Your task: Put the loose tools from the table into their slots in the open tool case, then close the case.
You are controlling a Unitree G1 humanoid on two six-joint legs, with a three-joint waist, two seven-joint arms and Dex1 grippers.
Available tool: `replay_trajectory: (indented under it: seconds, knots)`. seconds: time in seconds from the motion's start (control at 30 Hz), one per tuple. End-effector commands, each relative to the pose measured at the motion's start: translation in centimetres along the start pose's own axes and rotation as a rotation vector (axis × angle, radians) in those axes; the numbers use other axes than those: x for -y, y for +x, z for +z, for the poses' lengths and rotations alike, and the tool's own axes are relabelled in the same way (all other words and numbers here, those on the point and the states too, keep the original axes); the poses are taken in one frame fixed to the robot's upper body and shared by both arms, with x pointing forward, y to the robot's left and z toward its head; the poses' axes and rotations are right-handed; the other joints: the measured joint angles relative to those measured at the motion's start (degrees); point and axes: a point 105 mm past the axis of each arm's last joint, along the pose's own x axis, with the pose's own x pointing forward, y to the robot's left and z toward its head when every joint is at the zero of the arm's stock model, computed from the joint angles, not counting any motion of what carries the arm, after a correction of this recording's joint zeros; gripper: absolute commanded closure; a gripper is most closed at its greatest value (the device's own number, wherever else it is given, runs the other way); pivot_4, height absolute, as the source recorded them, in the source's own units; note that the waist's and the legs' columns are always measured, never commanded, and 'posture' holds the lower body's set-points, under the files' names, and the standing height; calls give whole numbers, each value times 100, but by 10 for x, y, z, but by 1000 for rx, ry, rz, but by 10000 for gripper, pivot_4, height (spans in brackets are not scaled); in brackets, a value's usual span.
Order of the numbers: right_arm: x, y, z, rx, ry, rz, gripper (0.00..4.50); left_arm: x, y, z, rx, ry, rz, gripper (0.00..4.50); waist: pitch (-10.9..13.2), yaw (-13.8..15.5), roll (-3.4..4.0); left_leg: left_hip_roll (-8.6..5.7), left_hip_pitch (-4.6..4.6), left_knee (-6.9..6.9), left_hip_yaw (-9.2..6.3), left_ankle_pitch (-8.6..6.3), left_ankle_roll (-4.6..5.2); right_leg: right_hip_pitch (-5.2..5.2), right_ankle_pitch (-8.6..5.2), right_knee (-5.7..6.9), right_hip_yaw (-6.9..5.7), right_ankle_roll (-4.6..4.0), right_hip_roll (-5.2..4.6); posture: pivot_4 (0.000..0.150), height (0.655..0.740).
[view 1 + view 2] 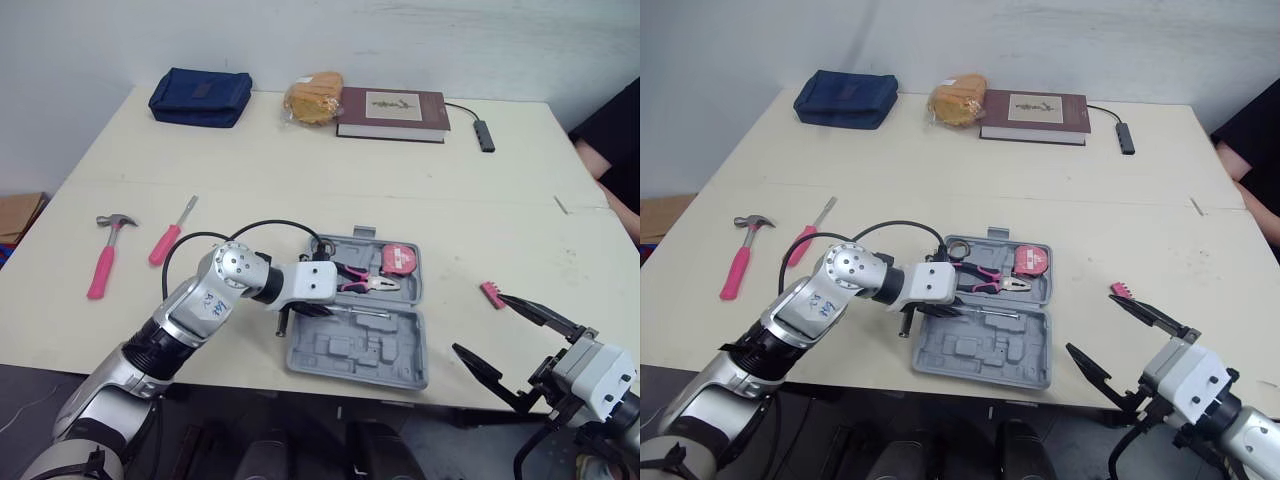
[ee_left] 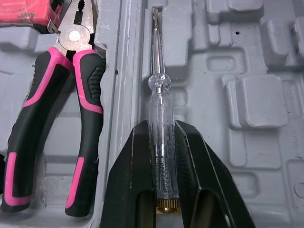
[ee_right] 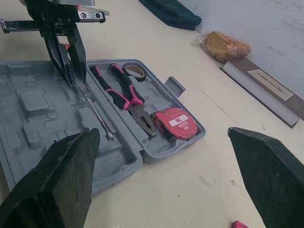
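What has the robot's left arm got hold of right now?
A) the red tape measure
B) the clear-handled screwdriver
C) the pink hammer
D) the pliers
B: the left gripper has its jaws closed on either side of the clear-handled screwdriver in the tool case, while the pliers lie untouched beside it.

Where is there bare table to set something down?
Free: the middle strip between the book and the case, and right of the case past the pink bits. Crowded: inside the case, where the left gripper grips the tester.
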Motion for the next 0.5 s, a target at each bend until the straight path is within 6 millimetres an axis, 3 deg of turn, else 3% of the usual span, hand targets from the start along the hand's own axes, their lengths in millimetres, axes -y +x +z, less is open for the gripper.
replay_trajectory:
  seconds: [0.03,0.1,0.13,0.3,0.5]
  knots:
    - [-2,2,8,25,-17,12,0,1,0,7,9,61,-7,44944,0,0,0,0,0,0,0,0,-1,0,0,0,0,0,0,1500,7400]
    - [-3,3,8,25,-17,13,0,0,0,7,11,73,-3,44944,0,1,0,0,0,0,0,0,-1,0,0,1,0,0,0,1500,7400]
    - [-3,3,8,25,-17,13,0,0,0,8,12,81,-8,34616,0,2,0,0,0,1,1,0,-1,0,0,1,0,0,0,1500,7400]
    - [-4,3,8,21,-19,22,0,-7,-5,23,70,146,31,11801,0,5,0,0,0,4,1,1,-1,0,0,3,0,0,0,1500,7400]
    - [-2,6,16,36,-23,26,0,-11,-15,39,164,171,41,11801,0,-6,0,0,1,9,2,1,-1,0,0,13,1,0,3,1500,7400]
